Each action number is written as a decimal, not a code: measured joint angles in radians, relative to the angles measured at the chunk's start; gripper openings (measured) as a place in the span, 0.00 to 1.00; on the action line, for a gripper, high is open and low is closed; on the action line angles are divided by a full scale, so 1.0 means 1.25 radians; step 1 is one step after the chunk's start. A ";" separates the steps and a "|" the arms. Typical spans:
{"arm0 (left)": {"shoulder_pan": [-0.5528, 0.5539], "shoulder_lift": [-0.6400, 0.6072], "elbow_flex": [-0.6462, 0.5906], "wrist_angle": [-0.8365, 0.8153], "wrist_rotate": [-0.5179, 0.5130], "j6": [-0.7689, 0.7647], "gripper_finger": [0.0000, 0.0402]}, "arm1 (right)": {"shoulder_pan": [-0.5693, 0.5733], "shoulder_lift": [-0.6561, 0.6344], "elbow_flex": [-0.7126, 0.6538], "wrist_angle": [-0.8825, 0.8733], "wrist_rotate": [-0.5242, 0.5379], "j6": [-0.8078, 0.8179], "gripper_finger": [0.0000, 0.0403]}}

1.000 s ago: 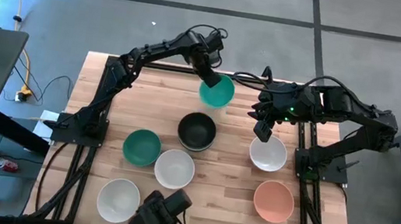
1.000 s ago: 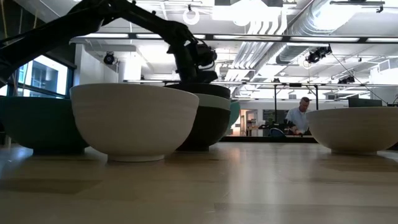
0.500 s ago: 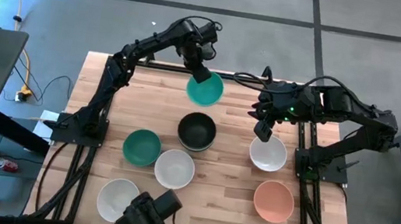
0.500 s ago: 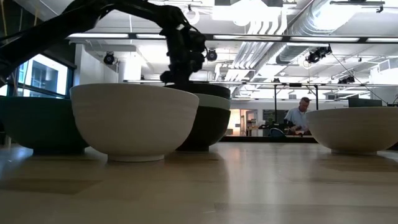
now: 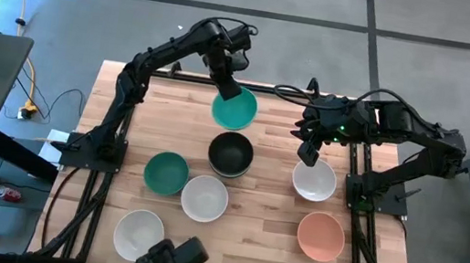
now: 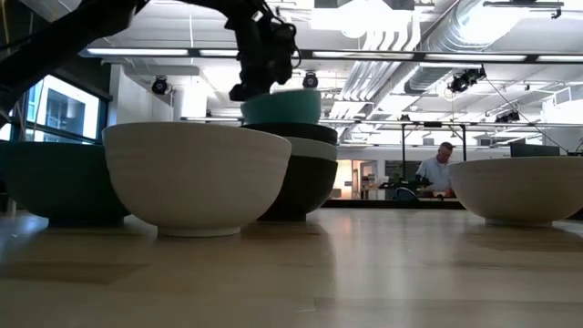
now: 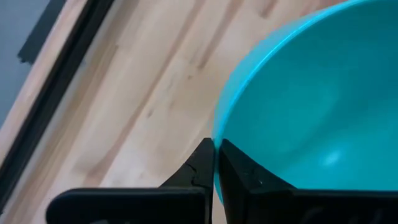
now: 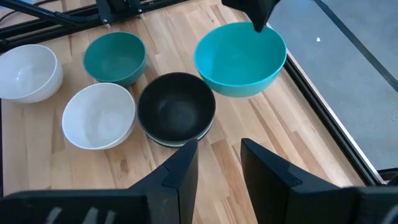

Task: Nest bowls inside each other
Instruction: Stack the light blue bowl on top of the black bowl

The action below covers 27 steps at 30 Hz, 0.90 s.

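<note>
Spreading across the wooden surface (image 5: 257,236) are the loose bowls, with the black bowl (image 5: 231,153) sitting mid-surface. Left gripper (image 5: 227,91) is clamped onto the rim of the teal bowl (image 5: 234,109), holding it up just beyond the black one. Right gripper (image 5: 308,147) hovers spread apart above a white bowl (image 5: 314,180).

The table (image 5: 266,237) is light wood. On it are teal (image 5: 234,109), black (image 5: 231,153), green (image 5: 166,172), white (image 5: 204,197) and pink (image 5: 321,236) bowls.
</note>
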 joint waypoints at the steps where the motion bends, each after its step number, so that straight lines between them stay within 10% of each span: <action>1: -0.004 -0.005 0.000 0.000 0.008 0.000 0.00 | 0.000 0.000 0.000 0.000 0.000 0.000 0.28; 27: -0.186 -0.048 -0.045 0.000 0.011 -0.009 0.00 | 0.000 0.000 0.000 0.000 -0.004 0.006 0.28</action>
